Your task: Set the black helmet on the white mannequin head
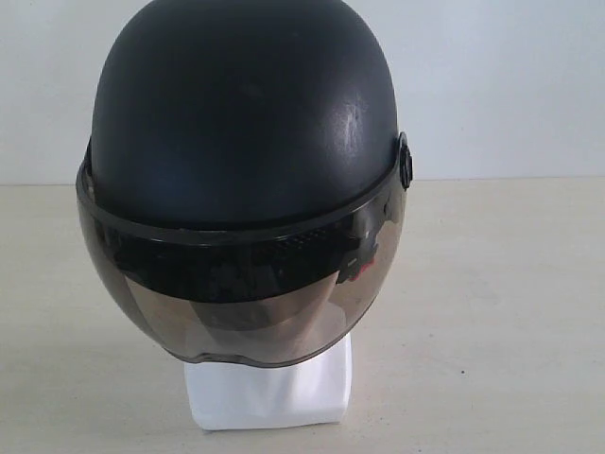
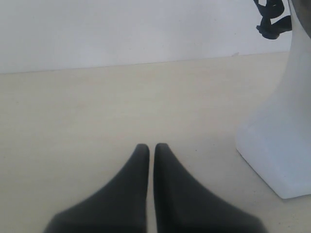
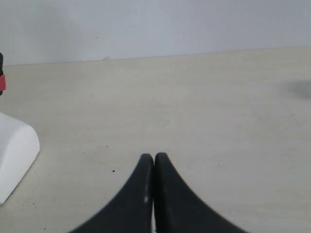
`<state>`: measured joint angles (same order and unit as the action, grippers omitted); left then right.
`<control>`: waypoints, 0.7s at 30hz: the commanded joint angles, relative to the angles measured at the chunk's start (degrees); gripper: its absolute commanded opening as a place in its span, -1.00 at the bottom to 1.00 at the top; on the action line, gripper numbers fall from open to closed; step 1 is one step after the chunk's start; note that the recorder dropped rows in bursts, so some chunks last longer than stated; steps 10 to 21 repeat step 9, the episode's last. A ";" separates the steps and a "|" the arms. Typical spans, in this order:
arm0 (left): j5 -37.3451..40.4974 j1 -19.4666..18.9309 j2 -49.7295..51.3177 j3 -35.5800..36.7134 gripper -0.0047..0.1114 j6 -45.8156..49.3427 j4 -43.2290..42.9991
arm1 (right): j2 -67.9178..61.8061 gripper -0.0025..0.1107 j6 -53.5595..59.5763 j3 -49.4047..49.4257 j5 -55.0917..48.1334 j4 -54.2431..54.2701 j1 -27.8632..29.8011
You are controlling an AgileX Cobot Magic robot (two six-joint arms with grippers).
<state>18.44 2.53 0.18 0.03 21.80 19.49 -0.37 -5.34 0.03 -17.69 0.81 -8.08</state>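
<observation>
The black helmet (image 1: 246, 123) sits on top of the white mannequin head, its smoky visor (image 1: 236, 303) down over the face. Only the head's white block base (image 1: 269, 388) shows below the visor. In the left wrist view the base (image 2: 277, 145) stands off to one side and a bit of black chin strap (image 2: 272, 19) hangs above it. My left gripper (image 2: 151, 148) is shut with nothing in it, low over the table. My right gripper (image 3: 154, 158) is shut and empty too, with a corner of the base (image 3: 14, 155) and a sliver of red buckle (image 3: 2, 82) at the frame edge.
The beige table (image 1: 501, 312) spreads round the base, with a plain white wall (image 1: 501, 85) behind it. Neither arm shows in the exterior view.
</observation>
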 commanded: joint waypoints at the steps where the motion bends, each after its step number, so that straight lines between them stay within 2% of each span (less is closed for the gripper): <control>1: -0.04 -0.19 -0.18 -0.03 -0.84 -0.56 0.03 | 0.37 -0.96 0.12 -0.03 -0.15 -0.24 0.23; 21: -0.04 -0.19 -0.18 -0.03 -0.84 -0.56 0.03 | 0.37 -0.96 0.12 -0.03 -0.74 -0.24 0.23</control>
